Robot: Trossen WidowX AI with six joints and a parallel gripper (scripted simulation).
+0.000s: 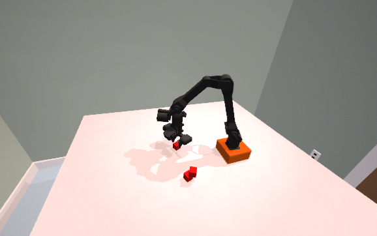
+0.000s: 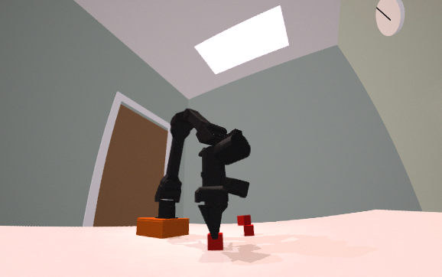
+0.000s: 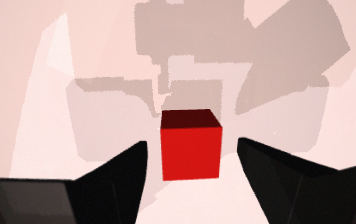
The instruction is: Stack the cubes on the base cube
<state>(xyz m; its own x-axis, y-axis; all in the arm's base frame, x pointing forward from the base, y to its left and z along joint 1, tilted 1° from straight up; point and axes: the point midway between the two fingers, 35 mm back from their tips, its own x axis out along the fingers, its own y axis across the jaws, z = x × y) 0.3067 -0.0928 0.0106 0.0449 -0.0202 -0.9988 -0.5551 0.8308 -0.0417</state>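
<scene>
The gripper (image 1: 180,143) (image 2: 215,236) (image 3: 193,146) is open, its fingers apart on either side of the loose cube (image 1: 176,145) (image 2: 215,242) (image 3: 191,152), which rests on the table (image 1: 261,195) (image 2: 115,252) (image 3: 30,150). The upper cube (image 1: 193,171) (image 2: 244,219) sits offset atop the base cube (image 1: 187,177) (image 2: 248,230).

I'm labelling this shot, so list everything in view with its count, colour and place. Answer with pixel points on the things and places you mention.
Loose cube (image 1: 175,146) (image 2: 215,244) (image 3: 191,153): one, red, on the table between the fingers
Base cube (image 1: 187,176) (image 2: 248,230): one, red, on the table
Capping cube (image 1: 193,171) (image 2: 243,219): one, red, atop the base cube, off-centre
Table (image 1: 261,195) (image 2: 95,256) (image 3: 30,125): one, pale pink, under everything
Door (image 2: 130,168): one, brown, behind the arm
Clock (image 2: 388,23): one, pale, high on the wall
Ceiling light (image 2: 245,40): one, white, overhead
Outlet (image 1: 315,154): one, white, on the wall
Orange block (image 1: 239,156) (image 2: 151,228): one, under the arm
Arm (image 1: 230,109) (image 2: 176,157): one, black
Fingers (image 1: 185,139) (image 2: 216,226): two, black, apart around the loose cube
</scene>
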